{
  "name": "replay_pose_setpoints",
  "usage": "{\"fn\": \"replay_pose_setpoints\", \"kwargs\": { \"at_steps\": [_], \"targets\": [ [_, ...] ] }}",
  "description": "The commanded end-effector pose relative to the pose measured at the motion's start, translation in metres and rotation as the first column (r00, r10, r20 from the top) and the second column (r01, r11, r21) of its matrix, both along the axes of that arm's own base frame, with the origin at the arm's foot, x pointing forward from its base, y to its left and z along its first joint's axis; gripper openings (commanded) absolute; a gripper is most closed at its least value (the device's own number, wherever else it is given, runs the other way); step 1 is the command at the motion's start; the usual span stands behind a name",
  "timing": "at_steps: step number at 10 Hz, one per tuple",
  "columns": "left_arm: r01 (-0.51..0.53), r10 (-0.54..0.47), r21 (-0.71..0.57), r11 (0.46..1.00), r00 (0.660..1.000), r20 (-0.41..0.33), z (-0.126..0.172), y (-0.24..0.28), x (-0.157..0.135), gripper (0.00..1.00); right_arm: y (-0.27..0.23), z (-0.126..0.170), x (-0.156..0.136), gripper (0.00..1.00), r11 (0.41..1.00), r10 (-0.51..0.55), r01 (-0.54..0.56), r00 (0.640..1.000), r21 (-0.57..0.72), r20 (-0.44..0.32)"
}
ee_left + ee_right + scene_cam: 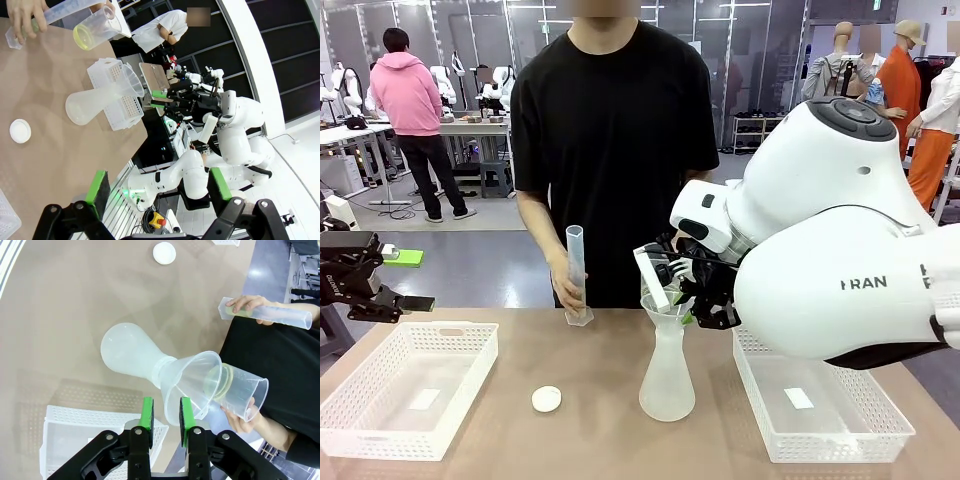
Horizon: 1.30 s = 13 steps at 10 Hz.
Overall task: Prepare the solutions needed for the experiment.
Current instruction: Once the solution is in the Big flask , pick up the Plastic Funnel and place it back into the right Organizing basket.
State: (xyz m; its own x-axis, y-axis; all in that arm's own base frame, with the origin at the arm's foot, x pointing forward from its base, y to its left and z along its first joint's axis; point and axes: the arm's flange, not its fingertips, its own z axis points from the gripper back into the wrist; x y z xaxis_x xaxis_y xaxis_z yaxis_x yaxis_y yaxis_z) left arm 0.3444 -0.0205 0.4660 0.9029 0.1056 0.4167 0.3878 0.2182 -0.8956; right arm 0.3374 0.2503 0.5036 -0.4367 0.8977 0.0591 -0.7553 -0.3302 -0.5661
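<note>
Around the flask: a frosted flask stands mid-table with a clear funnel seated in its neck. A small white cap lies on the robot's left of it, apart from it.
Solution: the solution is a shallow yellow-green layer in the bottom of a clear beaker. One hand of the person holds the beaker just beyond the funnel's mouth.
Cylinder: the measuring cylinder stands upright at the far edge, with the person's other hand around its lower part.
In the way: the right arm bulks large at the front view's right, in front of the person's beaker-side forearm.
Right gripper: the right gripper has narrow jaws, its green pads a little apart near the funnel's rim.
Left gripper: the left gripper has wide jaws with nothing between them, at the table's left end.
Counts: two white baskets, the left basket and the right basket. One flask, one funnel, one beaker, one cylinder, one cap.
Surface: a plain tan table.
Room: an open hall with other benches, and a person in pink at the back left.
</note>
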Motion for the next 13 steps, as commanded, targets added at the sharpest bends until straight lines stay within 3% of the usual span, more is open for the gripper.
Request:
{"fn": "replay_pose_setpoints", "kwargs": {
  "at_steps": [1, 7, 10, 12, 13],
  "targets": [
    [0.005, -0.005, -0.016, 1.0, 1.0, 0.01, 0.003, -0.001, 0.001, 1.0, 0.002, -0.001, 0.001, 0.29, 1.0, -0.001, 0.001, 1.0, 0.014, 0.002],
    [0.005, -0.005, -0.016, 1.0, 1.0, 0.01, 0.003, -0.001, 0.001, 1.0, 0.0, 0.0, 0.0, 0.29, 1.0, 0.0, 0.0, 1.0, 0.0, 0.0],
    [0.005, -0.005, -0.016, 1.0, 1.0, 0.01, 0.003, -0.001, 0.001, 1.0, -0.002, 0.035, -0.023, 0.29, 1.0, -0.007, 0.007, 1.0, 0.003, -0.001],
    [0.005, -0.005, -0.016, 1.0, 1.0, 0.01, 0.003, -0.001, 0.001, 1.0, -0.028, 0.059, -0.015, 0.29, 0.98, -0.173, 0.18, 0.981, 0.081, -0.083],
    [0.005, -0.005, -0.016, 1.0, 1.0, 0.01, 0.003, -0.001, 0.001, 1.0, -0.048, 0.071, -0.007, 0.29, 0.938, -0.299, 0.32, 0.942, 0.134, -0.155]
  ]
}}
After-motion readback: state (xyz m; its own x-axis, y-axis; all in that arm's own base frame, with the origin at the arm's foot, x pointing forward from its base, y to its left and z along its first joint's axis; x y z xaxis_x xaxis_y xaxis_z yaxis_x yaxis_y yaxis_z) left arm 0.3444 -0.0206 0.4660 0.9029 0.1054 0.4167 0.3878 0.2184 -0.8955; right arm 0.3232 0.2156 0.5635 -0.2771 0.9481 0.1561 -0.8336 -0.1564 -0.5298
